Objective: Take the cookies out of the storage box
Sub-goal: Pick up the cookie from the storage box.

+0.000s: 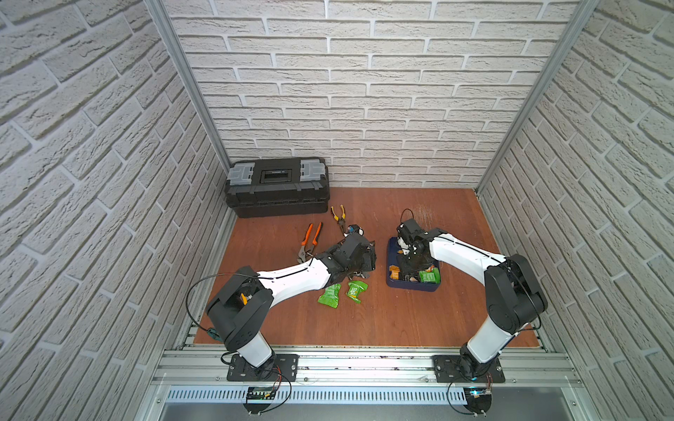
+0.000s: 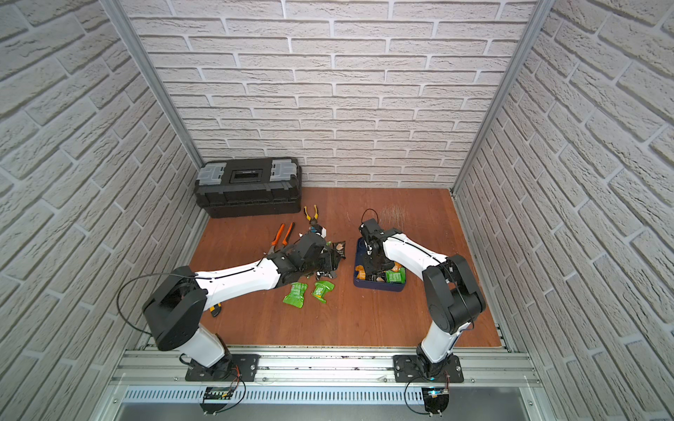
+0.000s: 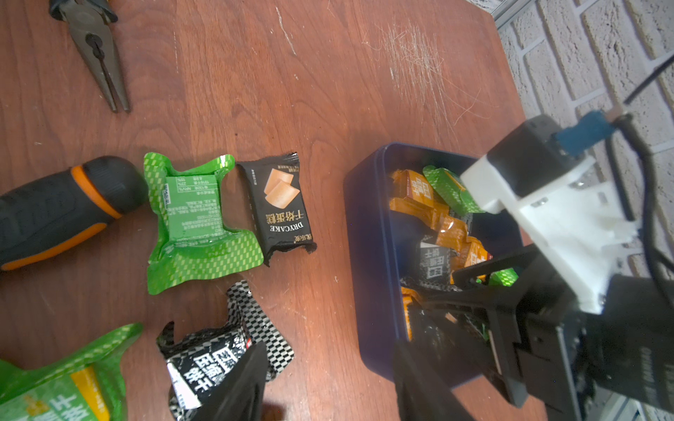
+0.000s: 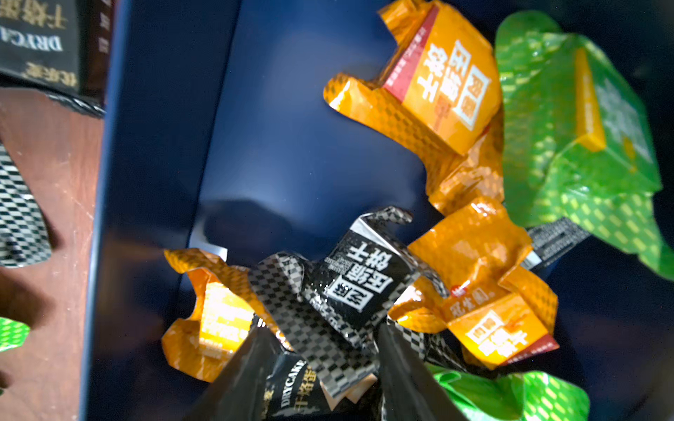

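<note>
The navy storage box [image 1: 412, 288] sits right of centre and holds several cookies in orange [image 4: 437, 84], green [image 4: 576, 138] and black wrappers. My right gripper [image 4: 321, 371] reaches down into the box, open, with its fingers either side of a black chequered packet [image 4: 357, 284] and a black DRYCAKE packet [image 4: 291, 393]. My left gripper [image 3: 328, 386] hangs open over bare table between the box wall [image 3: 368, 255] and a loose black chequered packet [image 3: 215, 357]. Out on the table lie green packets [image 1: 330, 296] [image 1: 356, 290] [image 3: 193, 222] and a black DRYCAKE packet [image 3: 281, 204].
A black toolbox [image 1: 277, 187] stands at the back left. Orange-handled pliers [image 1: 310, 240] and yellow-handled pliers [image 1: 339, 217] lie in front of it. A black-and-orange tool handle [image 3: 54, 215] rests beside the loose packets. Brick-patterned walls close in three sides.
</note>
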Robot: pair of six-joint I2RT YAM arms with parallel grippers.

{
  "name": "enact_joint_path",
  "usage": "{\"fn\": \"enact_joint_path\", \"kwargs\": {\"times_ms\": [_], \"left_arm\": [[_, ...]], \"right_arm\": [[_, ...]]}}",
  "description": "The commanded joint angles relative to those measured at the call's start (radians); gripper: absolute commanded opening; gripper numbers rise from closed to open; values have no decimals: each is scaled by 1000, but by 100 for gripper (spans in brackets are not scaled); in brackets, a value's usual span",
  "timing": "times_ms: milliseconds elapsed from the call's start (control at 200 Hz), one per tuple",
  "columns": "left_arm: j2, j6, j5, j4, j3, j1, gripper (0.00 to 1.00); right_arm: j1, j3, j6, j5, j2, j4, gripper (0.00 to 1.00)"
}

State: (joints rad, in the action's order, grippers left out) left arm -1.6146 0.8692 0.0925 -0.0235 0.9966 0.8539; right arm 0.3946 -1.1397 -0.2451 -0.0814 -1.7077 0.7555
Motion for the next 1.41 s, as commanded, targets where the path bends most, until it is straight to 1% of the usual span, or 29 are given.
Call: {"fn": "enact_joint_path", "kwargs": {"times_ms": [0,100,330,485,615,745,825,905,1025,1265,1400], "left_arm": [[19,7,12,27,-9,-1,60],[18,6,9,27,-8,-2,60],[19,7,9,25,-9,-6,61],[32,10,21,23,-22,-7,60],[49,14,33,23,-37,-8,60],[59,21,43,23,-46,-10,60],[61,22,46,25,-50,-10,60],[60,25,47,27,-52,-10,60],[67,38,53,29,-62,-12,60],[119,85,116,28,-122,-28,60],[152,103,158,10,-148,-37,60]], "right_arm": [[4,-8,17,-14,-8,21,55],[5,-7,15,-44,-13,21,53],[5,-31,16,-69,-39,31,41],[3,-34,20,-76,-37,26,30],[4,-34,24,-86,-24,32,18],[4,-30,27,-97,9,44,12],[4,-28,30,-117,30,56,10],[4,-28,34,-132,50,66,7],[4,-22,29,-142,86,77,6],[12,-17,17,-138,197,85,6],[52,-17,11,-155,285,71,4]]}}
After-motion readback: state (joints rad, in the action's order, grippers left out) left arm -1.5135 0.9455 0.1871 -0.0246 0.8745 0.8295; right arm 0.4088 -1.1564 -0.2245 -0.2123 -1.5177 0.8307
